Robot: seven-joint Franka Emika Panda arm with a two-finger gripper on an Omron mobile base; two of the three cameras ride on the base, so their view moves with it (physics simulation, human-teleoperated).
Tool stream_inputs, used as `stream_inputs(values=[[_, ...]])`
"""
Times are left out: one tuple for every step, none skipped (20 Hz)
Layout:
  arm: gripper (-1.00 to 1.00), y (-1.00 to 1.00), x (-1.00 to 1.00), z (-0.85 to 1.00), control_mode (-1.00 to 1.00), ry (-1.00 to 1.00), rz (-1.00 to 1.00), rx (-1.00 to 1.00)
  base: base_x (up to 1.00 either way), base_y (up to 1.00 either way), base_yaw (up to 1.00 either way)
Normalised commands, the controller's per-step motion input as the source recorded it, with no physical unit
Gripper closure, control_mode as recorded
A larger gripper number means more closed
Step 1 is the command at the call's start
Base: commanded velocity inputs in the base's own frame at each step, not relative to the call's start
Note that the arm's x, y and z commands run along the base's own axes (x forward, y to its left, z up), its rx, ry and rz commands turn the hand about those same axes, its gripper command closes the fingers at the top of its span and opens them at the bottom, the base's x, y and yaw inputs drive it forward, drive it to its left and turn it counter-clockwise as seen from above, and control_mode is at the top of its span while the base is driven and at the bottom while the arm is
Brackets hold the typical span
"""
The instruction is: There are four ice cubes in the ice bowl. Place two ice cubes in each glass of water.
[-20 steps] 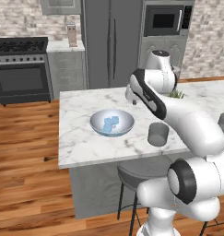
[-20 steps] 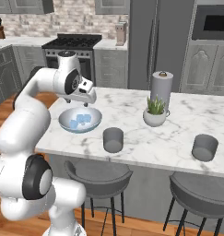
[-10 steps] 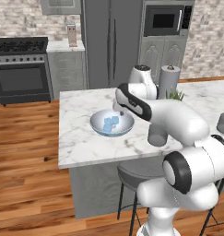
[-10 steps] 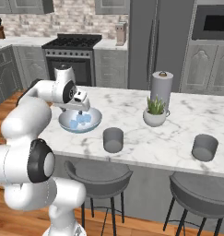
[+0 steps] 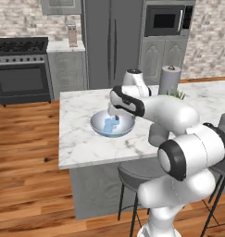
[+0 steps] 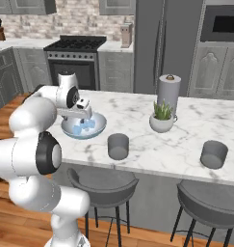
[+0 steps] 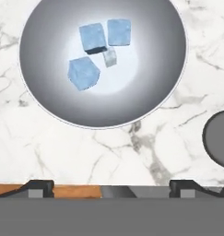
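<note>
Hand view: fourth ice cube (image 7: 109,57) sits half-hidden; glass (image 7: 219,138) cut off.

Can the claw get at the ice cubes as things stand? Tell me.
Probably yes. The claw is open above the bowl, and the ice cubes lie uncovered in its middle, with nothing between them.

White marble tabletop (image 6: 152,149). Paper towel roll (image 6: 169,94) upright, small potted plant (image 6: 162,118) just in front. Two dark stools (image 6: 101,185) below the edge. Stove (image 6: 75,60), fridge (image 5: 111,44), microwave (image 5: 167,21) behind. Wood floor (image 5: 26,152).
</note>
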Motion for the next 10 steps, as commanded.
stream_inputs(values=[[-1.00, 0.26, 0.00, 0.00, -1.00, 0.13, 0.00, 0.00, 0.00, 0.00, 0.00], [-1.00, 0.24, 0.09, 0.00, -1.00, 0.16, 0.00, 0.00, 0.00, 0.00, 0.00], [-1.00, 0.28, 0.09, -0.02, -1.00, 0.15, 0.00, 0.00, 0.00, 0.00, 0.00], [-1.00, 0.14, 0.19, -0.07, -1.00, 0.18, 0.04, 0.00, 0.00, 0.00, 0.00], [-1.00, 0.11, 0.17, -0.16, -1.00, 0.18, 0.05, 0.00, 0.00, 0.00, 0.00], [-1.00, 0.00, 0.17, -0.14, -1.00, 0.16, 0.09, 0.00, 0.00, 0.00, 0.00], [-1.00, 0.00, 0.20, -0.14, -1.00, 0.15, 0.11, 0.00, 0.00, 0.00, 0.00], [-1.00, 0.00, 0.17, -0.11, -1.00, 0.13, 0.12, 0.00, 0.00, 0.00, 0.00], [-1.00, -0.05, 0.17, -0.09, -1.00, 0.12, 0.12, 0.00, 0.00, 0.00, 0.00], [-1.00, -0.06, 0.19, -0.05, -1.00, 0.10, 0.13, 0.00, 0.00, 0.00, 0.00]])
